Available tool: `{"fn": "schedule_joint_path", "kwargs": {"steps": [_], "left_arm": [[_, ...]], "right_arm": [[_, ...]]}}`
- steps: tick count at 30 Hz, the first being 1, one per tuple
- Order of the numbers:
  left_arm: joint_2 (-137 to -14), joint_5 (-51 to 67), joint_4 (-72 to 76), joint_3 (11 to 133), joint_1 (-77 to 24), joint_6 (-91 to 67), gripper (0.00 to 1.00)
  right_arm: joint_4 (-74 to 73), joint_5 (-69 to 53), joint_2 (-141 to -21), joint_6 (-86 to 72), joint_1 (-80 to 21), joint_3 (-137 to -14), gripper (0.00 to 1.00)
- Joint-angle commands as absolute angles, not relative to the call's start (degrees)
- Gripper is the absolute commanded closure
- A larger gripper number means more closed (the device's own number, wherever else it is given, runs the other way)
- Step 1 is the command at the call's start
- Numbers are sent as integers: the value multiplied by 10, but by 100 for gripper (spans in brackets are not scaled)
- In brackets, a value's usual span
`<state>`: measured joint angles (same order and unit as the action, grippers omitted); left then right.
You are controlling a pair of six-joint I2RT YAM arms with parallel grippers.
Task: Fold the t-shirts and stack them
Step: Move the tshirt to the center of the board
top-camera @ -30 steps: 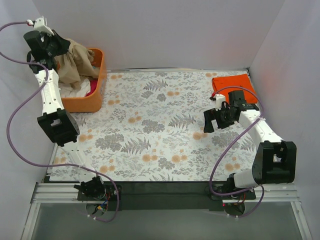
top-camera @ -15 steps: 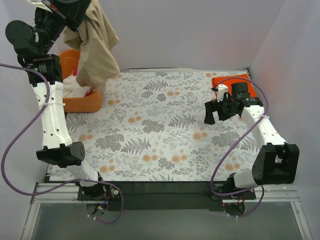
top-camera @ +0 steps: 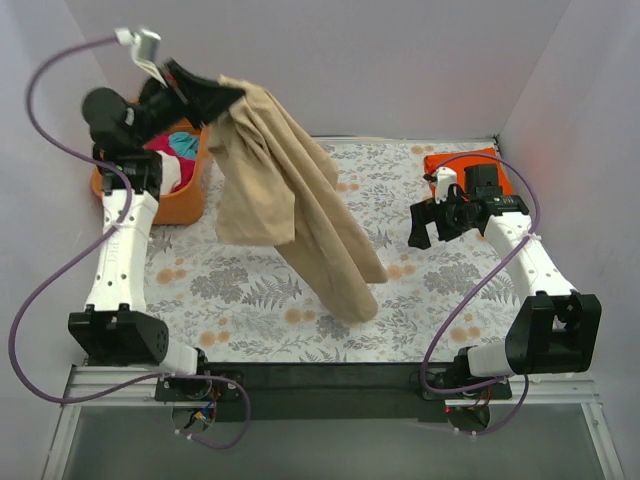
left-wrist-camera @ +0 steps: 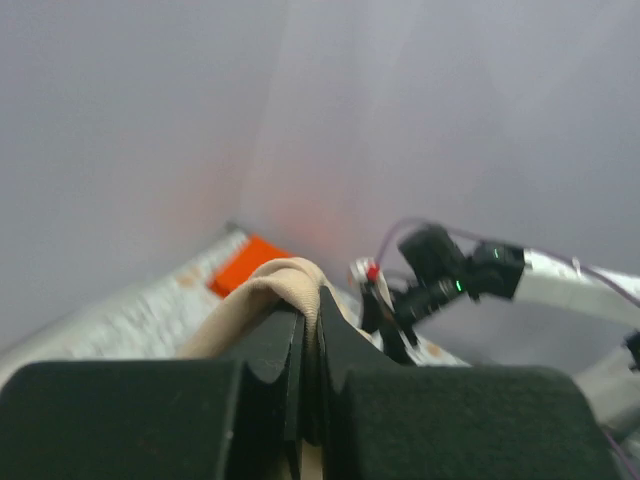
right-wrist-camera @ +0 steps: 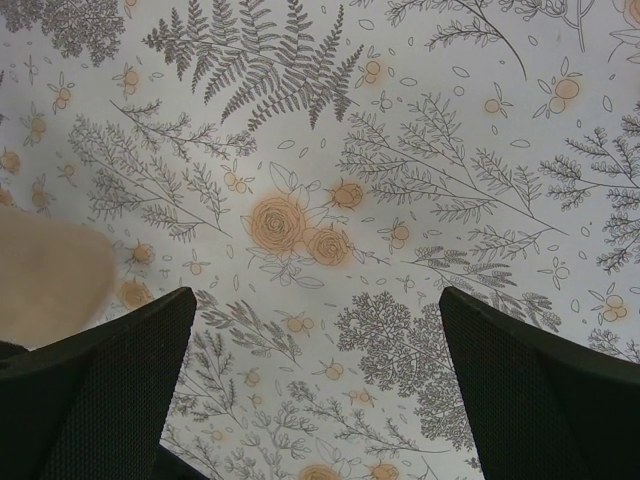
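My left gripper (top-camera: 228, 92) is shut on the large tan-beige t-shirt (top-camera: 290, 205) and holds it high, so it hangs down over the middle of the table. In the left wrist view the tan cloth (left-wrist-camera: 285, 285) is pinched between my shut fingers (left-wrist-camera: 275, 350). A folded bright orange t-shirt (top-camera: 452, 165) lies at the far right corner and also shows in the left wrist view (left-wrist-camera: 248, 264). White, magenta and teal shirts (top-camera: 172, 155) lie in the orange basket (top-camera: 180, 205). My right gripper (top-camera: 424, 228) is open and empty above the table, right of the hanging shirt; a tan edge (right-wrist-camera: 50, 275) shows in its view.
The table carries a floral-print cloth (top-camera: 420, 300). White walls close in the left, back and right sides. The orange plastic basket stands at the far left corner.
My left arm has lifted the tan shirt out of the basket and swung it right, over the table's middle, where it now hangs unfurled. The right gripper has drawn back a little towards the orange shirt.
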<state>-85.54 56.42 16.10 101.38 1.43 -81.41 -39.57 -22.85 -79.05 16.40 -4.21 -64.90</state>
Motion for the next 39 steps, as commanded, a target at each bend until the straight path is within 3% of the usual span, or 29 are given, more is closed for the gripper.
{"fn": "schedule_joint_path", "kwargs": {"steps": [1,7,9,10,12,13,14,17,18,22,26,30,34,39], "left_arm": [[-740,588,94,799,-23,-672,100],[-636,543,-140,520,-28,-343,100],[-620,512,-205,493,-28,-246,100],[-622,509,-297,487,-28,-123,100],[-632,451,-357,482,-28,-64,99],[-639,432,-413,481,-28,-22,96],[-658,393,-442,479,-28,49,82],[-714,370,-539,499,-12,120,66],[-727,378,-560,508,-5,152,49],[-773,431,-547,584,19,117,36],[-823,455,-417,657,-16,-38,34],[-897,370,-288,703,-55,-141,33],[-1004,330,-277,787,-63,-191,32],[-1058,300,-265,803,-83,-199,26]], "right_arm": [[-405,-239,-779,170,-42,-671,2],[-431,-250,-789,196,-43,-666,2],[-438,-257,-794,207,-43,-660,2],[-446,-258,-801,211,-44,-656,2],[-454,-258,-809,221,-47,-651,5],[-464,-260,-819,224,-48,-650,7],[-467,-257,-823,228,-51,-646,10],[-475,-246,-843,230,-66,-636,16],[-475,-239,-848,230,-75,-633,19],[-478,-230,-871,229,-93,-619,28],[-475,-238,-899,224,-105,-607,38],[-461,-236,-931,220,-118,-606,40],[-461,-237,-968,212,-137,-620,43],[-463,-245,-982,214,-172,-614,43]]}}
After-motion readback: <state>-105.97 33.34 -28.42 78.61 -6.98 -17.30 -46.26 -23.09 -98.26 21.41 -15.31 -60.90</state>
